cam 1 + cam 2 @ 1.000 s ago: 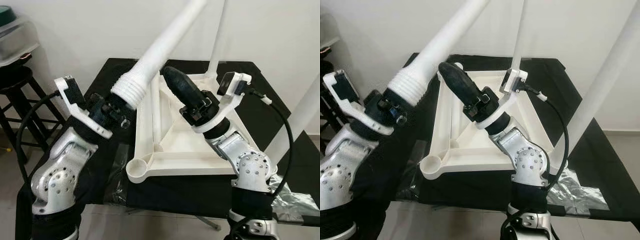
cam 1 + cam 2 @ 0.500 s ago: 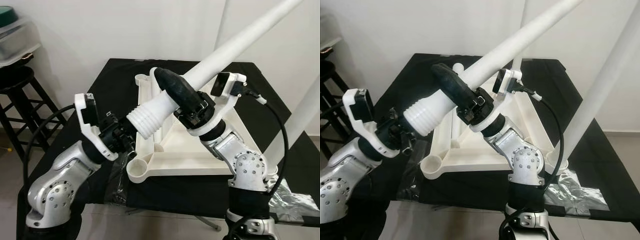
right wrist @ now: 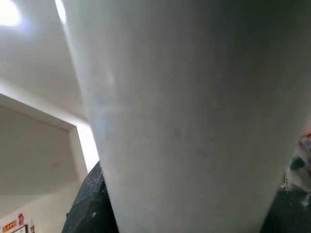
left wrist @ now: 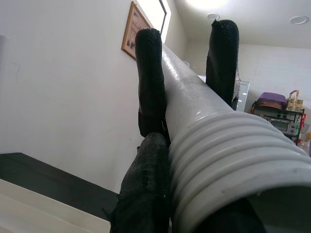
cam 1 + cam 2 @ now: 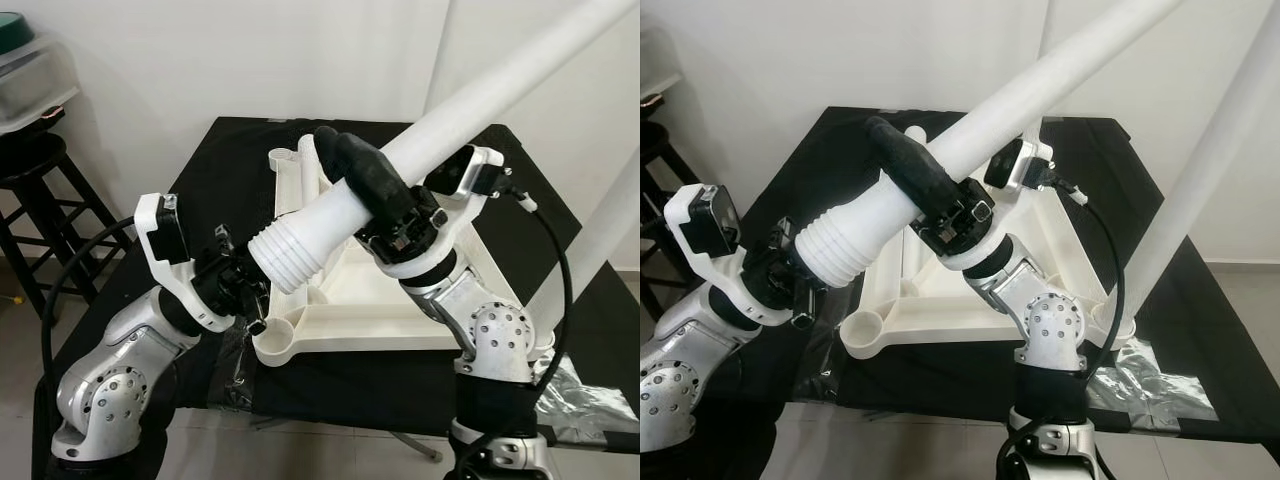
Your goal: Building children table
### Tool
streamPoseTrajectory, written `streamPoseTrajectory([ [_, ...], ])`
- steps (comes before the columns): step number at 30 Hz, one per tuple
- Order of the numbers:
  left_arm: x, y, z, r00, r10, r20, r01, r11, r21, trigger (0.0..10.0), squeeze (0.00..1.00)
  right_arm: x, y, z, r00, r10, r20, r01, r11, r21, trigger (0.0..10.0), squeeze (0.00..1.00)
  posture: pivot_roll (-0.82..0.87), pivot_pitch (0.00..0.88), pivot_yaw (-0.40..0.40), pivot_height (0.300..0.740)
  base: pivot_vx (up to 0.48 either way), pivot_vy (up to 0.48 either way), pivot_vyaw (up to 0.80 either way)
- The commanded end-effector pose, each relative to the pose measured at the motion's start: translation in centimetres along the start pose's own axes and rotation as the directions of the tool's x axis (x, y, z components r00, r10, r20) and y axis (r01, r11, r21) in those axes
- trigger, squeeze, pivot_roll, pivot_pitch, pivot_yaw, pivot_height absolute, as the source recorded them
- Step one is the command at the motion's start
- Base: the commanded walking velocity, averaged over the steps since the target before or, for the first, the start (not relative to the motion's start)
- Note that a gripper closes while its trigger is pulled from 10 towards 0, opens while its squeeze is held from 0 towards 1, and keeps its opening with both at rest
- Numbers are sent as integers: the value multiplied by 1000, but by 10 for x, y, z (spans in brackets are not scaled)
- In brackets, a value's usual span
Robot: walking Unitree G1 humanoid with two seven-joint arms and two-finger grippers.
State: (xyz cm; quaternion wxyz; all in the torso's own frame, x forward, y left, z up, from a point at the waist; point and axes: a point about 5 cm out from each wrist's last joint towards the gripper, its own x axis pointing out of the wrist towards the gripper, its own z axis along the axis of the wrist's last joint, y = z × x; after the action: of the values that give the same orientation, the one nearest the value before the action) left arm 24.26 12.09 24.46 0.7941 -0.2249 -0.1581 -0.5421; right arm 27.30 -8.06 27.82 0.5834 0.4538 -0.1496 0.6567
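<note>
With only my right gripper clamped on the white table leg (image 5: 470,115), its threaded end (image 5: 287,256) hung high above the tabletop, long axis slanting up to my right, left gripper (image 5: 240,285) nearer.

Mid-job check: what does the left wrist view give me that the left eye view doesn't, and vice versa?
Left wrist view: a framed picture on the wall and a countertop oven. Left eye view: the upturned white plastic tabletop, its open corner socket, the black table, a black stool. Both: the long white plastic table leg with ribbed end, clamped by right pincer only.
</note>
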Motion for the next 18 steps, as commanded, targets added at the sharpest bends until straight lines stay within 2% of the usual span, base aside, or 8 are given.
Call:
streamPoseTrajectory([
  [1,-2,5,-14,998,35,-58,-37,998,-44,0,0,14,8,-2,995,95,-35,-94,996,8,0,0,1,25,-27,740,0,0,0],
  [5,-3,10,-15,996,74,-50,-76,997,-35,0,0,14,7,-1,996,87,-32,-87,996,7,0,0,1,25,-27,740,0,0,0],
  [6,-4,13,-16,994,96,-47,-98,994,-41,10000,141,13,7,-1,996,82,-30,-82,997,0,0,0,2,27,-27,740,0,0,0],
  [7,-5,16,-17,991,125,-39,-127,991,-44,10000,1000,13,6,0,997,71,-26,-72,997,-9,0,0,1,27,-26,740,0,0,0],
  [13,-14,29,-18,975,221,-22,-222,974,-40,10000,1000,14,2,5,999,41,-12,-42,998,-37,0,0,3,28,-26,740,0,0,0],
  [14,-26,38,-20,959,281,-28,-282,958,-51,10000,1000,15,1,10,1000,28,1,-28,998,-58,0,0,3,28,-26,740,0,0,0],
  [17,-26,38,-20,959,281,-28,-282,958,-51,10000,1000,15,1,10,1000,28,1,-28,998,-58,0,0,3,28,-26,740,0,0,0],
  [18,-44,45,-26,945,324,-52,-327,942,-79,10000,1000,17,0,17,1000,17,15,-16,996,-82,0,0,3,30,-24,740,0,0,0],
])
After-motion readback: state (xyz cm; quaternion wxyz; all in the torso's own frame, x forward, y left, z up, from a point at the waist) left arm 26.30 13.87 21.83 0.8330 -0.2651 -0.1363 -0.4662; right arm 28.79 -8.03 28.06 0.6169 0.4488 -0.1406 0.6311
